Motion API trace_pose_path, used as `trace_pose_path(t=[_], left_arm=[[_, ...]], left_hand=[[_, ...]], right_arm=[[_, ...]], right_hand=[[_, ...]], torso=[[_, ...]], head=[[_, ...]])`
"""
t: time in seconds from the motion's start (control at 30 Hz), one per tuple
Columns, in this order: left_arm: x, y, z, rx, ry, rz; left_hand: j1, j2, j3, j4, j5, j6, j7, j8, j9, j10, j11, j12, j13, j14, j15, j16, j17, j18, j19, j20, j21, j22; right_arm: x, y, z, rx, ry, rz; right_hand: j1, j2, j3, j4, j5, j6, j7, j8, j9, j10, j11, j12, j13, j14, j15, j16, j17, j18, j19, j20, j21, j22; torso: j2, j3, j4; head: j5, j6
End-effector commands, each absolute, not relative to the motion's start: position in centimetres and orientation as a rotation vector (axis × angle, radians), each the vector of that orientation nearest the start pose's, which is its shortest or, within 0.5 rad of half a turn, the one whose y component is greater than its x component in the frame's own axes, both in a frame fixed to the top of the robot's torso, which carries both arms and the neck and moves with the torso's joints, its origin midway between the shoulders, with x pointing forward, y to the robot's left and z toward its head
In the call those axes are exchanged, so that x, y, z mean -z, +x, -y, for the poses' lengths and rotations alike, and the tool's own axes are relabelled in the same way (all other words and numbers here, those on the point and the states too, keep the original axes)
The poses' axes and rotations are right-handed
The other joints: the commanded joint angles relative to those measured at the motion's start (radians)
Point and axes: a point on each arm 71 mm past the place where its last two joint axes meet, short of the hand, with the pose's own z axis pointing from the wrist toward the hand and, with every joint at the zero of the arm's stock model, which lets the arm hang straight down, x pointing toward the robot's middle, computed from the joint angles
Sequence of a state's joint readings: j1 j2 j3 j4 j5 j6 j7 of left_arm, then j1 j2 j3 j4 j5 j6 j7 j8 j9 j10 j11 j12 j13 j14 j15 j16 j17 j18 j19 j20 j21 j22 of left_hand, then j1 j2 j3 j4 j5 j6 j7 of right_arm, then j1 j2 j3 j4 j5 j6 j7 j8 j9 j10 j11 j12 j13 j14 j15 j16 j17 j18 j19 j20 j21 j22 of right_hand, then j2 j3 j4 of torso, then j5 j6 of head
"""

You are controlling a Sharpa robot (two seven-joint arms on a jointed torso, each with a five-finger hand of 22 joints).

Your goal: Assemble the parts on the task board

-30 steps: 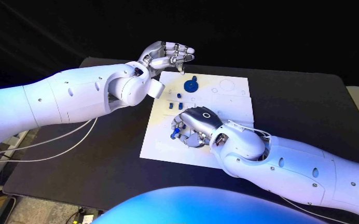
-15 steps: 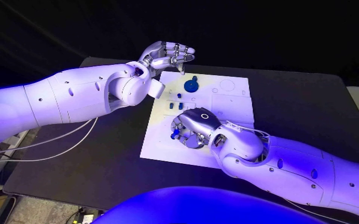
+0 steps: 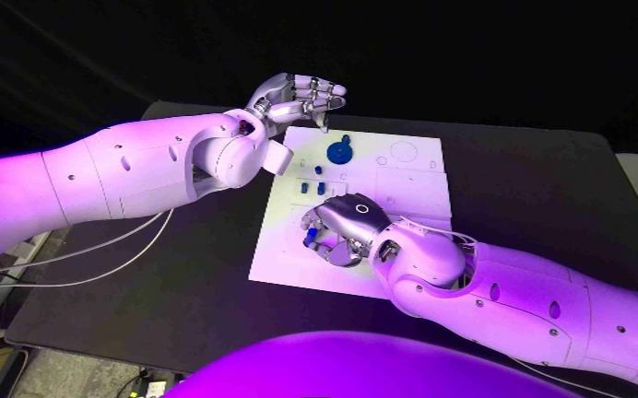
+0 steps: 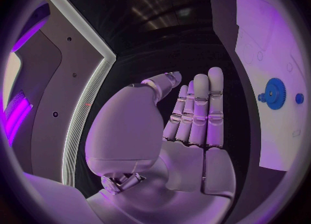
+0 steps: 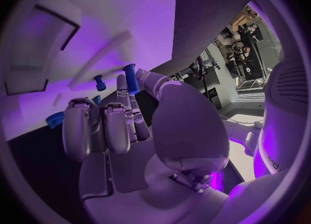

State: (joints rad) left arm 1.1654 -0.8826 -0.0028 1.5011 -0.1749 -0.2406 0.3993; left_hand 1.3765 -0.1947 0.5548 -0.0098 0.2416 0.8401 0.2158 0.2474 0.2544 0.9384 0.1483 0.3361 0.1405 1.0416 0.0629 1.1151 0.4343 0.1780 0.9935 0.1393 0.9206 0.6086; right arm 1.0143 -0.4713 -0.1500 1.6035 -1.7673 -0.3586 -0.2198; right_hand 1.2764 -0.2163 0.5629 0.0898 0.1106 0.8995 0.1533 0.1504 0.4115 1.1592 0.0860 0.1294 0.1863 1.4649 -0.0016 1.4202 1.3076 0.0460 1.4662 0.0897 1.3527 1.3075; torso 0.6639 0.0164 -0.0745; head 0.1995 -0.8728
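Right hand pinches a blue peg upright above the task board, presumably for insertion; left hand waits clear, fingers extended, empty.

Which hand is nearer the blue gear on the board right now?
Left. The left hand hovers just beyond the blue gear, off the board's far edge; the right hand works lower down the task board.

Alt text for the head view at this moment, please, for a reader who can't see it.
The robot's right hand is held above the near half of the white task board, its fingers pinching a blue peg. The left hand is raised off the board's far left corner, holding nothing. A blue gear sits on the board's far half.
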Motion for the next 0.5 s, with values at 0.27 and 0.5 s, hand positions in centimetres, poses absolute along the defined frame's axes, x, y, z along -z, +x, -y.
trace_pose_path(t=[0.27,0.5], left_arm=[[17.78,48.9,-22.76,1.552,-0.928,-1.458],[17.79,48.92,-22.78,1.551,-0.929,-1.458]], left_hand=[[0.002,0.008,0.001,-0.005,0.004,-0.004,0.003,-0.003,-0.001,-0.007,0.001,0.006,-0.001,-0.009,0.0,0.004,-0.001,0.007,0.002,0.007,-0.004,-0.001],[0.002,0.008,0.001,-0.005,0.004,-0.004,0.003,-0.003,-0.001,-0.007,0.001,0.006,-0.001,-0.009,0.0,0.004,-0.001,0.007,0.002,0.007,-0.004,-0.001]], right_arm=[[26.29,36.38,-0.11,-0.949,-0.526,-1.626],[26.01,35.99,-0.14,-0.978,-0.508,-1.607]], right_hand=[[0.003,-0.009,-0.007,0.0,-0.005,-0.006,-0.001,-0.003,-0.001,-0.004,-0.004,0.0,0.001,0.049,0.001,0.001,-0.002,0.001,0.04,0.008,-0.005,0.151],[0.008,-0.005,-0.005,0.0,0.002,-0.001,-0.002,-0.001,0.0,0.002,-0.006,0.005,0.004,0.05,-0.001,0.002,-0.001,0.001,0.041,0.007,-0.003,0.152]], torso=[[0.0,0.0014,-0.0004],[0.0,0.0018,-0.0008]], head=[[0.0,0.0],[0.0,0.0]])
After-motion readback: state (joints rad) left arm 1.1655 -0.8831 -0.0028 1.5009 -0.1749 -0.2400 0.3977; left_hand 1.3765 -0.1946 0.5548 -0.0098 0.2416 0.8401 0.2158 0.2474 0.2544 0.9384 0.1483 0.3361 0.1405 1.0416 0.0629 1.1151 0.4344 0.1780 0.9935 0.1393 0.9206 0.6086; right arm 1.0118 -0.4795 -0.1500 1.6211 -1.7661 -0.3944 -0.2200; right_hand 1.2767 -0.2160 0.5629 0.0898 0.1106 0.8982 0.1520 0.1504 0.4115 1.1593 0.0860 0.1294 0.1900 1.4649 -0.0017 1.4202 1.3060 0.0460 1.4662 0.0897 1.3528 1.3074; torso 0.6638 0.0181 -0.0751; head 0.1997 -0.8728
